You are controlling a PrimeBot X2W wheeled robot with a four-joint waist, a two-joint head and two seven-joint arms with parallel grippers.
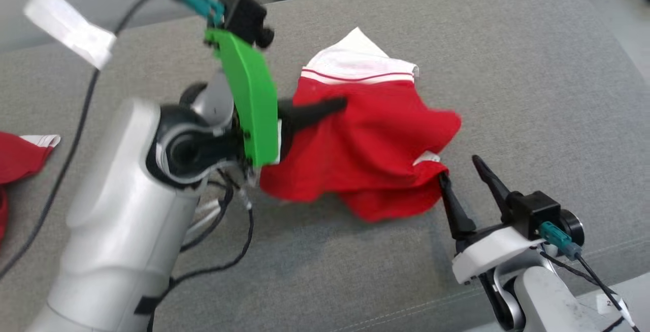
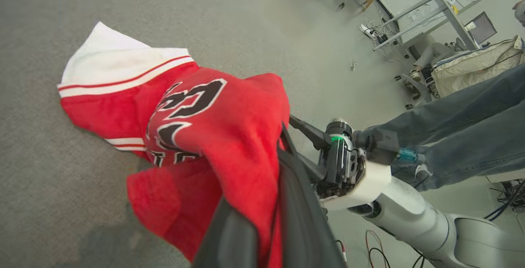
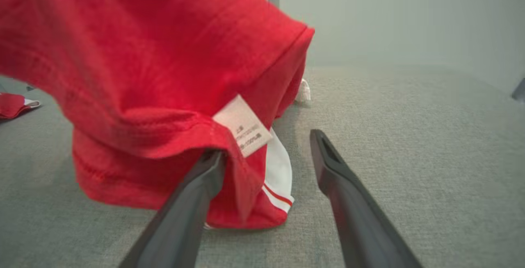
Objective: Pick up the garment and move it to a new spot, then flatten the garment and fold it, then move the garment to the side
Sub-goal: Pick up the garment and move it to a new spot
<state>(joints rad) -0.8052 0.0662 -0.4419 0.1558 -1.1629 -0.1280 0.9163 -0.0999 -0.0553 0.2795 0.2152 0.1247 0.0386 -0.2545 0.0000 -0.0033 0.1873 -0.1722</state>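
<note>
Currently the crumpled red jersey garment, with white striped trim and black-and-white lettering, sits near the middle of the grey upholstered surface, between the two arms. Its white-trimmed end lies flat on the far side. The red body is bunched and partly raised off the surface.

Left tool: clenched on the garment. Head view shows its dark fingers pressed together, pointing sideways into the upper left part of the red cloth. Left wrist view shows cloth pinched between the two fingers and draped over them, lettering facing the camera. A bright green flat plate is mounted at this wrist.

Right tool: released, spread wide, gripping nothing. It sits at the garment's near right corner. In the right wrist view, one finger touches the underside of the red hem, just beside a small white sewn-in label. The other finger stands apart over bare grey surface. A strip of white trim with a red stripe lies on the surface between them.

Also noted:
- A second red cloth lies at the far left edge of the surface, well apart.
- A white paper tag sits beside the left arm's dark cable.
- A person's legs in blue jeans stand beyond the right arm in the left wrist view.
</note>
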